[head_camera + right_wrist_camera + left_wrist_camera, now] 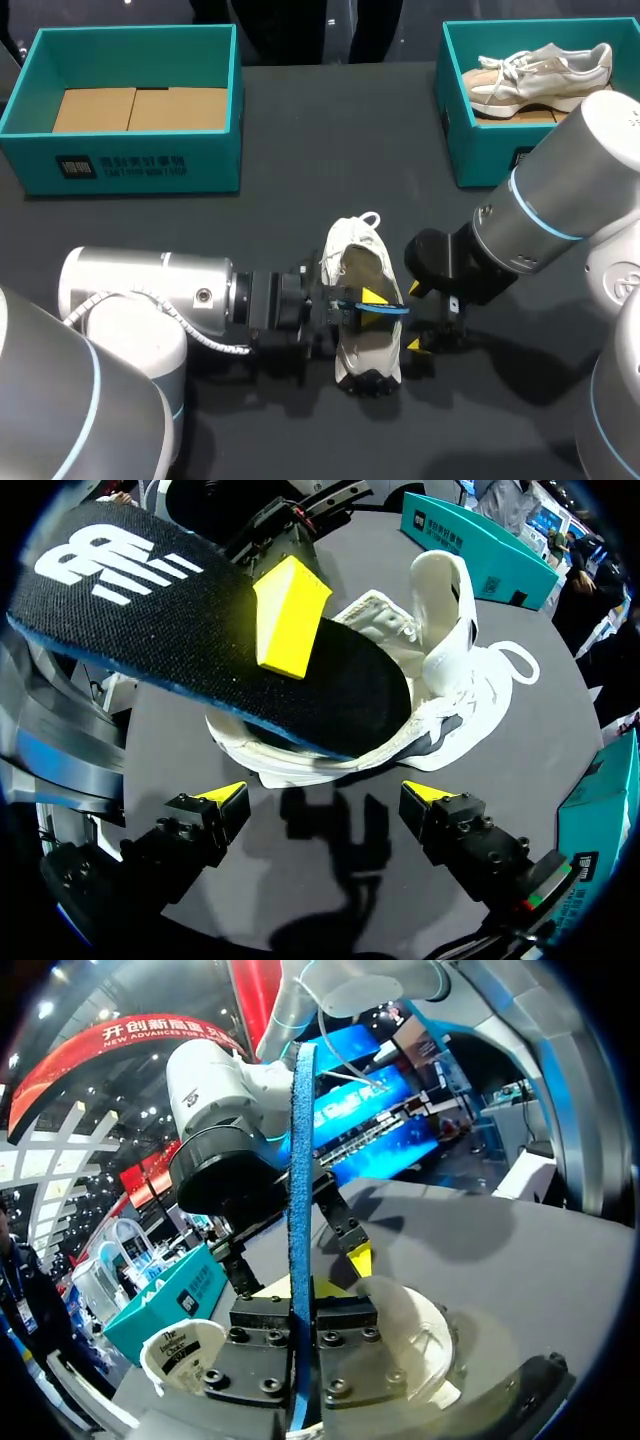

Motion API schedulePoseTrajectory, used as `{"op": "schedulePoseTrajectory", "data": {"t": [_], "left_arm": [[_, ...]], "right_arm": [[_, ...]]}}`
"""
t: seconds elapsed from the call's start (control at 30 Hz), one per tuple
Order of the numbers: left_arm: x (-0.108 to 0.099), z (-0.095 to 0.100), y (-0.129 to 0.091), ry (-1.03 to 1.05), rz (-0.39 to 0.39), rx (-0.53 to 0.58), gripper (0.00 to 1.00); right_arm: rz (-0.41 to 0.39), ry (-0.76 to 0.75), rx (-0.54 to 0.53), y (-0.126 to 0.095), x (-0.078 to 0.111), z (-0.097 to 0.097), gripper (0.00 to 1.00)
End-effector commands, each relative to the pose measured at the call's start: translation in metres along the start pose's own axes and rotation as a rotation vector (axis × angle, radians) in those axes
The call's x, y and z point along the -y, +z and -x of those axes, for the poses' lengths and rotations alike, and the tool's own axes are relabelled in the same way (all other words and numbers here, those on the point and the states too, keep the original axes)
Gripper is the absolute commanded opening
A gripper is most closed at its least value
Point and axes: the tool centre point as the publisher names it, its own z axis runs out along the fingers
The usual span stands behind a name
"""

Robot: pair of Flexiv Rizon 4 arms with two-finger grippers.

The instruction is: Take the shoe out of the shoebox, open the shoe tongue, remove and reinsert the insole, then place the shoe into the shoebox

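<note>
A white shoe lies on the dark table, toe away from me, its tongue pulled up. My left gripper comes in from the left over the shoe's opening and is shut on the insole, black on top with a blue edge. One of its yellow fingertips presses on the insole's top. The insole's front end still reaches into the shoe. In the left wrist view the insole stands edge-on between the fingers. My right gripper hangs open just right of the shoe, holding nothing.
A teal shoebox with cardboard inside stands at the back left. A second teal box at the back right holds another pale shoe. Dark table surface lies between the boxes.
</note>
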Motion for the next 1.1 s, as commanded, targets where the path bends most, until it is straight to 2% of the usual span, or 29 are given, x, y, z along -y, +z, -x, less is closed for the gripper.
{"op": "schedulePoseTrajectory", "data": {"t": [0.03, 0.5, 0.7, 0.77, 0.83, 0.93, 1.1], "left_arm": [[-0.012, 0.001, 0.004, 0.025, 0.004, -0.002, 0.0], [-0.048, 0.008, 0.007, 0.093, 0.071, 0.019, 0.0], [-0.046, 0.009, 0.0, 0.068, 0.073, 0.034, 0.0], [-0.039, 0.009, -0.004, 0.062, 0.065, 0.04, 0.22], [-0.032, 0.01, -0.007, 0.055, 0.06, 0.042, 0.33], [-0.022, 0.01, -0.009, 0.042, 0.046, 0.046, 0.38], [-0.006, 0.009, -0.009, 0.041, 0.02, 0.03, 0.39]], "right_arm": [[0.001, -0.001, 0.002, 0.001, 0.001, -0.001, 1.0], [0.001, -0.001, 0.002, 0.001, 0.001, -0.001, 1.0], [0.001, -0.001, 0.002, 0.001, 0.001, -0.001, 1.0], [0.001, -0.001, 0.002, 0.001, 0.001, -0.001, 1.0], [0.001, -0.001, 0.002, 0.001, 0.001, -0.001, 1.0], [0.001, -0.001, 0.002, 0.001, 0.001, -0.001, 1.0], [0.001, -0.001, 0.002, 0.001, 0.001, -0.001, 1.0]]}}
